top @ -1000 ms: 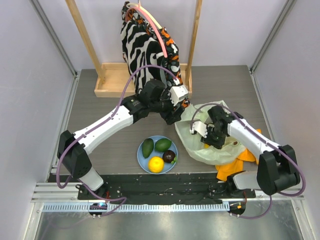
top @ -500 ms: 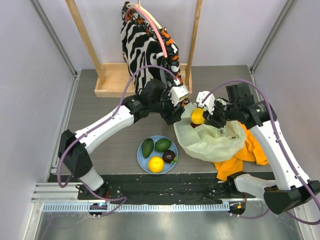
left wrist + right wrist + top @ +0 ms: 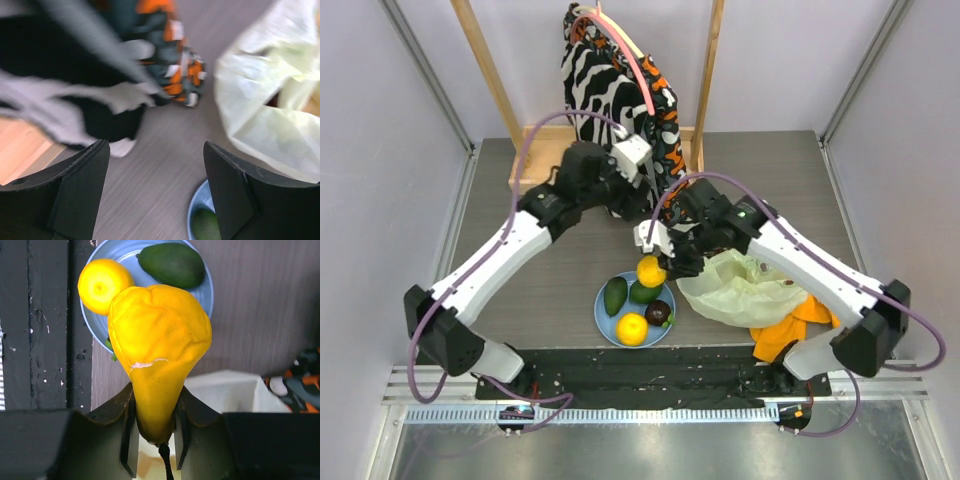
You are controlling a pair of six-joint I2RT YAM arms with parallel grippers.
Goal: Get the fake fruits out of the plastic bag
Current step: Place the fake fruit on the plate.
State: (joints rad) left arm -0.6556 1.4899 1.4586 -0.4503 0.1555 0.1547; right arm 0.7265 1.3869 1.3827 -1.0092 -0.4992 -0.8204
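From above, the pear [image 3: 650,271] hangs over the 12 o'clock edge of the plate [image 3: 601,312], where four fruits [image 3: 632,328] already lie. The bag [image 3: 735,290], at the plate's 3 o'clock, looks slack. The left wrist view shows the left gripper [image 3: 155,152] spread wide and empty, standing aside to give room, I think. In the right wrist view the right gripper [image 3: 154,412] pinches the pear by its narrow end, so the fat end can land first.

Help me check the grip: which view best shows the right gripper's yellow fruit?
Right wrist: the yellow fruit fills the frame, narrow end pinched in the right gripper. Top external shows it small, by the plate. Left wrist misses it.
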